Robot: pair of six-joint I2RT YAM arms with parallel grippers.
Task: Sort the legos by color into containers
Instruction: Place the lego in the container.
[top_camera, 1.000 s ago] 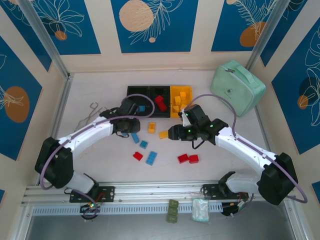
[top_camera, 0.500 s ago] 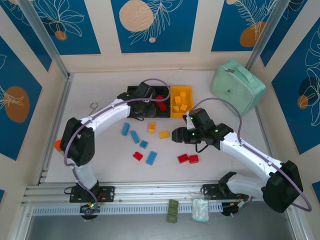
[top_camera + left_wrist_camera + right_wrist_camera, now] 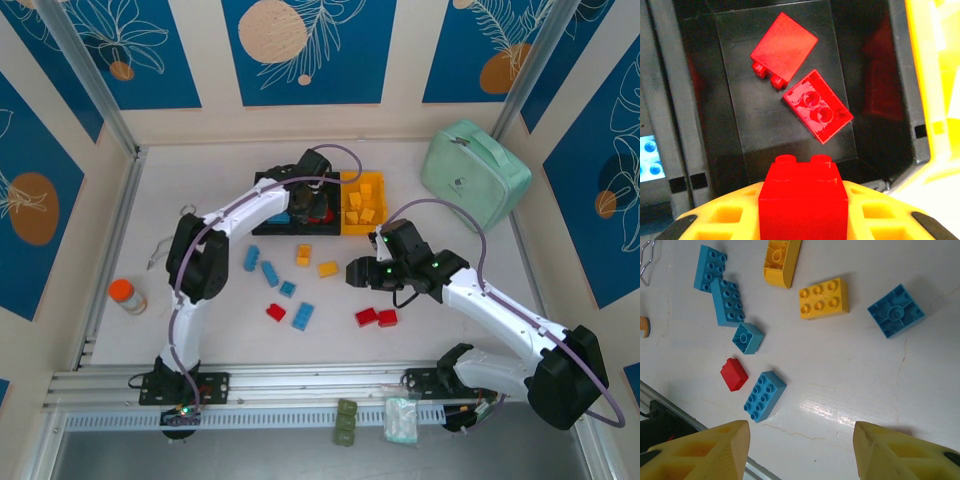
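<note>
My left gripper (image 3: 802,215) clenches a red brick (image 3: 802,192) straight above the middle bin (image 3: 725,115) near the table's (image 3: 230,340) far edge; the drop looks plain down; right gripper (image 3: 800,450) gapes empty over loose legos (image 3: 824,299).

Perhaps lab: aluminium rail (image 3: 300,381), panelled walls (image 3: 300,60).

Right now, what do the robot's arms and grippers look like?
The left arm and right arm have white links, black joints and a looping lilac cable. Small green lights glow on the right arm. The fingers are yellow with moulded hollows.
</note>
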